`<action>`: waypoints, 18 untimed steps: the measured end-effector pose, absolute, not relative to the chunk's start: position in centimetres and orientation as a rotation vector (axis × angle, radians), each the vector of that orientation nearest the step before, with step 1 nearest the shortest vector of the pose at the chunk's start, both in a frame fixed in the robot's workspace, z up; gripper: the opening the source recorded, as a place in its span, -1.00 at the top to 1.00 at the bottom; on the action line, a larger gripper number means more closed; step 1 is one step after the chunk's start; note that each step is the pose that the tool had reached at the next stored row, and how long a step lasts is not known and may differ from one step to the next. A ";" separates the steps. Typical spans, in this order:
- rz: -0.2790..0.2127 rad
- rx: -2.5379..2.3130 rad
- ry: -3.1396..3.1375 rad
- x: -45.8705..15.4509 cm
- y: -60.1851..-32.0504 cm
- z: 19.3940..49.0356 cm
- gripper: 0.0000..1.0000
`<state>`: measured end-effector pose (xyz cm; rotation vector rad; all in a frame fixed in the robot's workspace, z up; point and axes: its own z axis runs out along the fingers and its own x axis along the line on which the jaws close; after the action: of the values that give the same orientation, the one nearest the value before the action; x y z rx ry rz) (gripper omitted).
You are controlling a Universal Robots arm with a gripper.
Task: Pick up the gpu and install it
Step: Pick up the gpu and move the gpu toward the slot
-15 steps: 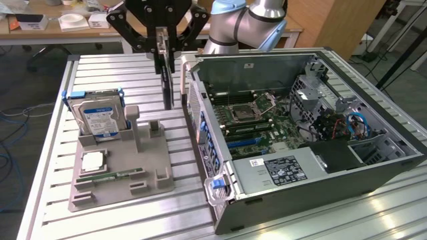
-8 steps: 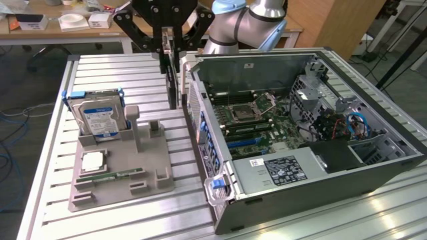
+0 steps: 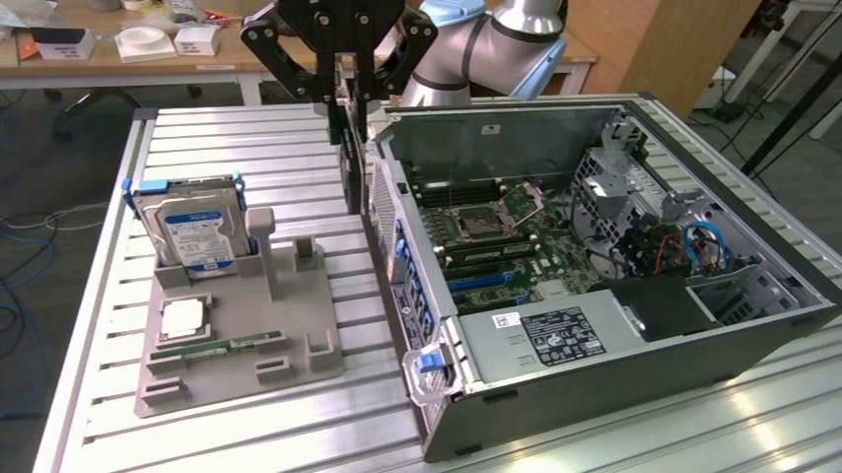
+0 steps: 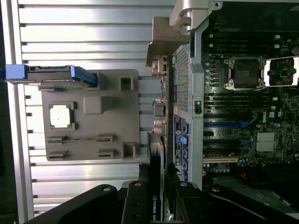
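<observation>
Open case with motherboard inside, gpu in fingers alongside.

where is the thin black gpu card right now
The thin black gpu card hangs upright in the black gripper, beside the open grey computer case on the exterior view's left.

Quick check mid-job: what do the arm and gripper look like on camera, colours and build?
The gripper is matte black and two-fingered, built from flat angular linkage bars with round pivot bolts at the joints. The arm behind it is smooth, rounded silver-grey tubing, and its joint cap is light blue.
</observation>
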<state>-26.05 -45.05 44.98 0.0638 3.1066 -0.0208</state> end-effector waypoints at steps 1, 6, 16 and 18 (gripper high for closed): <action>-0.021 0.064 3.107 -25.9 -45.1 45.0 0.48; -0.021 0.064 3.107 -25.2 -45.1 45.0 0.48; -0.021 0.063 3.107 -23.8 -45.1 45.0 0.48; -0.021 0.063 3.107 -23.5 -45.1 45.0 0.48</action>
<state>-23.46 -45.05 44.98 0.0634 3.1066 -0.0209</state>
